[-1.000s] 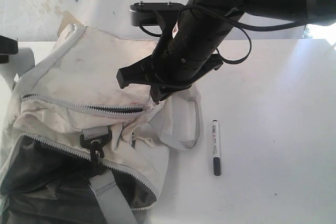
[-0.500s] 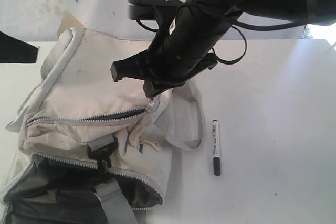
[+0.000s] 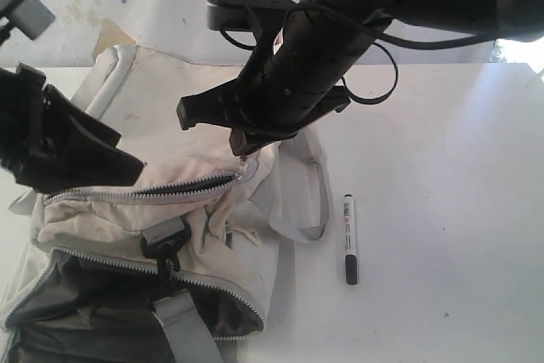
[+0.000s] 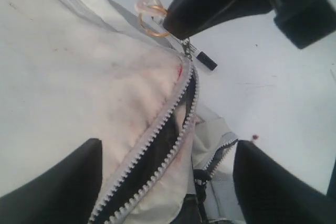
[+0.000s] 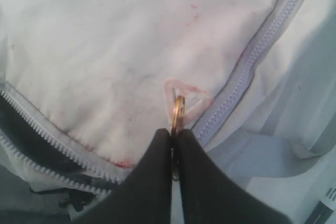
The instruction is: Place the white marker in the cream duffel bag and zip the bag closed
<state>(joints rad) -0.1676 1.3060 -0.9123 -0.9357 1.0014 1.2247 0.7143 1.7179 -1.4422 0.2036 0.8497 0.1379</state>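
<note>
Right now the right gripper [image 5: 174,140] is squeezed tight on the little gold ring [image 5: 179,109] of a zipper [image 3: 144,191] on top of the cream bag [image 3: 161,125]. It holds the ring because that is the part that makes the zipper slide. The ring sits at the end of the zipper, and the teeth behind it are apart, so a dark gap shows in the bag. The left gripper [image 4: 168,148] hangs over the other part of the bag with its two fingers spread wide and nothing in them. It is probably there to press or hold the soft cloth so the bag does not slide when the zipper is pulled. The white marker [image 3: 349,238] is not in the bag yet. It lies flat on the white table [image 3: 442,210] beside the bag, just past the grey strap loop [image 3: 310,201], and nothing touches it. The big mouth [image 3: 85,312] on the near side of the bag gapes open too, and its dark inside shows. So there is room for the marker, but one gripper must fetch it first.
</note>
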